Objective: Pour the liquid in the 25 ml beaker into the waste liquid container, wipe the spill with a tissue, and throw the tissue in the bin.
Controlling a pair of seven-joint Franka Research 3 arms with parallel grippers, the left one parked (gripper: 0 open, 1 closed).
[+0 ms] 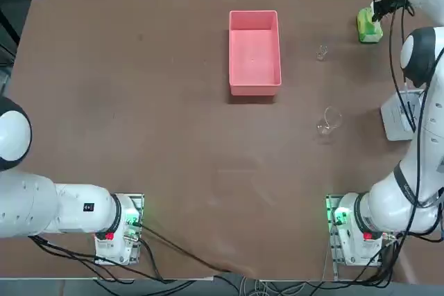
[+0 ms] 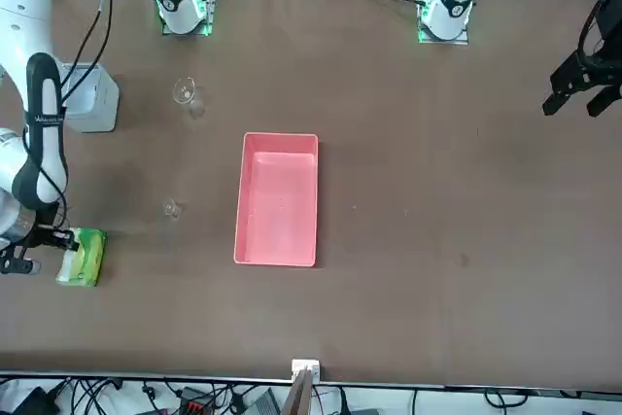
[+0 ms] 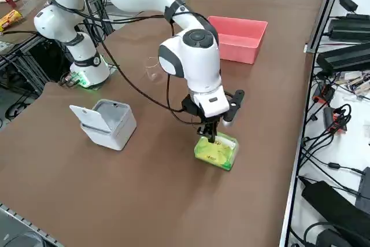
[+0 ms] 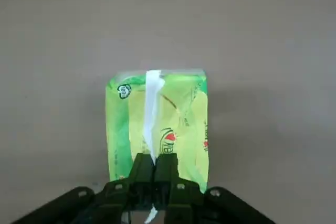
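My right gripper (image 4: 154, 174) is shut on the white tissue (image 4: 153, 103) that sticks out of the slot in the yellow-green tissue pack (image 4: 186, 124). The pack (image 1: 369, 27) lies at the table's far right corner, directly under the gripper (image 3: 211, 137). The tiny 25 ml beaker (image 1: 322, 53) stands upright between the pack and the waste liquid container (image 1: 254, 52), a pink tray at the far centre. I cannot tell whether the beaker holds liquid. The bin (image 1: 401, 114), a pale grey box with its lid raised (image 3: 107, 122), sits at the right edge, nearer the arm's base.
A larger clear beaker (image 1: 329, 122) stands near the bin, on the side toward the table's middle. Cables and equipment lie beyond the far and right edges of the table.
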